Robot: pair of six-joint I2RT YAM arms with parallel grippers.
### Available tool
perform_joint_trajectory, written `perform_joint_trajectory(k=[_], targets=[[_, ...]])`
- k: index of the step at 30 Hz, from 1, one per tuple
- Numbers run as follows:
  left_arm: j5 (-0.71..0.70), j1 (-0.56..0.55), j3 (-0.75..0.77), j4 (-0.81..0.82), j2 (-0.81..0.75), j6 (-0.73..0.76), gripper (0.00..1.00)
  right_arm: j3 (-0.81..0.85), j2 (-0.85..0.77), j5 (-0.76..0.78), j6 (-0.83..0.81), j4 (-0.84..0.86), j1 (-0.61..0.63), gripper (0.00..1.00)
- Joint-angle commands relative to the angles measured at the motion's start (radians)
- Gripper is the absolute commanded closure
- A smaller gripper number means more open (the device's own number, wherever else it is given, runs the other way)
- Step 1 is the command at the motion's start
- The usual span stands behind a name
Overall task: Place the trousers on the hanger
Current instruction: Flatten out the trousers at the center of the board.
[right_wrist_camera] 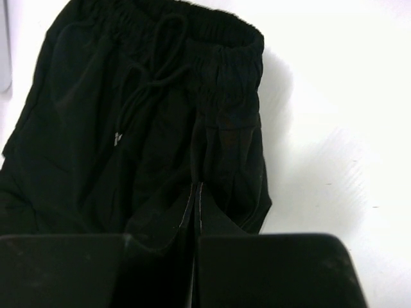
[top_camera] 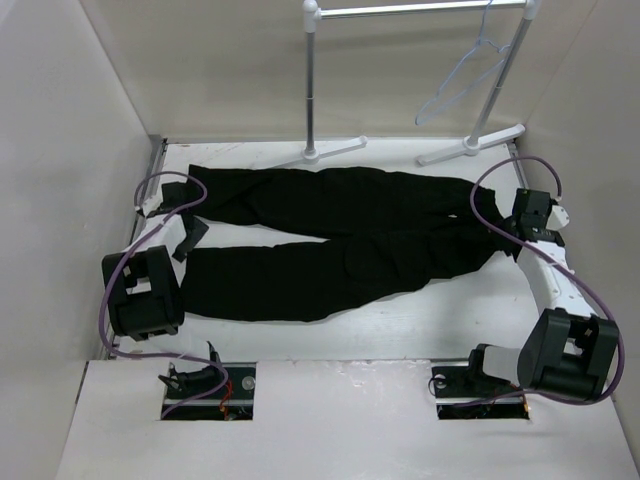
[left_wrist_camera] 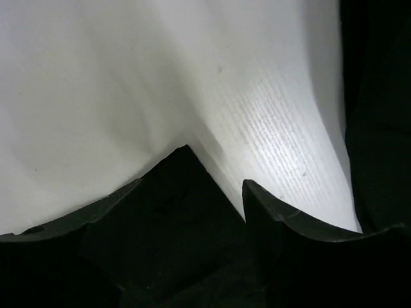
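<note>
The black trousers (top_camera: 330, 240) lie flat across the white table, legs pointing left and waistband to the right. The pale hanger (top_camera: 462, 78) hangs from the rail at the back right. My left gripper (top_camera: 185, 215) is at the leg cuffs. In the left wrist view the left gripper (left_wrist_camera: 215, 186) is open, with a corner of dark cloth between its fingers and more trousers (left_wrist_camera: 379, 128) at the right edge. My right gripper (top_camera: 503, 235) is at the waistband. In the right wrist view the right gripper (right_wrist_camera: 196, 186) is shut, its tips over the trousers (right_wrist_camera: 128, 128) below the drawstring.
A white garment rack (top_camera: 312, 90) with a metal rail (top_camera: 420, 8) stands at the back of the table, its feet (top_camera: 470, 145) just behind the trousers. White walls close in the left, right and back. Purple cables loop beside both arms.
</note>
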Motion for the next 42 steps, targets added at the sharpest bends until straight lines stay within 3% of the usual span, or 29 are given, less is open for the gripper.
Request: perform_joint_trajectory(k=[1, 4, 7, 13, 23, 26, 35, 39, 42], targets=[[-0.022, -0.017, 0.03, 0.007, 0.03, 0.012, 0.45, 0.06, -0.012, -0.008, 0.003, 0.053, 0.017, 0.96], [0.001, -0.017, 0.009, 0.022, 0.046, 0.008, 0.69, 0.072, -0.01, -0.013, 0.002, 0.053, 0.017, 0.95], [0.042, -0.01, -0.006, 0.012, 0.03, -0.002, 0.74, 0.091, -0.012, -0.019, -0.001, 0.05, 0.013, 0.94], [0.051, 0.016, -0.028, -0.021, -0.115, -0.049, 0.99, 0.147, 0.013, -0.037, 0.0, 0.047, 0.013, 0.96], [-0.007, 0.058, 0.112, -0.157, -0.562, -0.112, 1.0, 0.204, -0.113, -0.091, 0.022, 0.075, -0.012, 0.99], [-0.003, 0.069, 0.132, -0.165, -0.62, -0.13, 1.0, 0.193, -0.145, -0.124, 0.054, 0.093, -0.035, 0.99], [0.01, 0.073, 0.302, -0.177, -0.678, -0.173, 0.99, 0.086, -0.23, -0.414, 0.278, 0.302, -0.17, 1.0], [-0.031, 0.072, 0.276, -0.245, -0.75, -0.172, 0.99, -0.018, -0.34, -0.375, 0.279, 0.187, -0.141, 1.0], [-0.105, 0.055, 0.192, -0.298, -0.827, -0.167, 0.98, -0.125, -0.456, -0.251, 0.269, 0.039, -0.102, 1.0]])
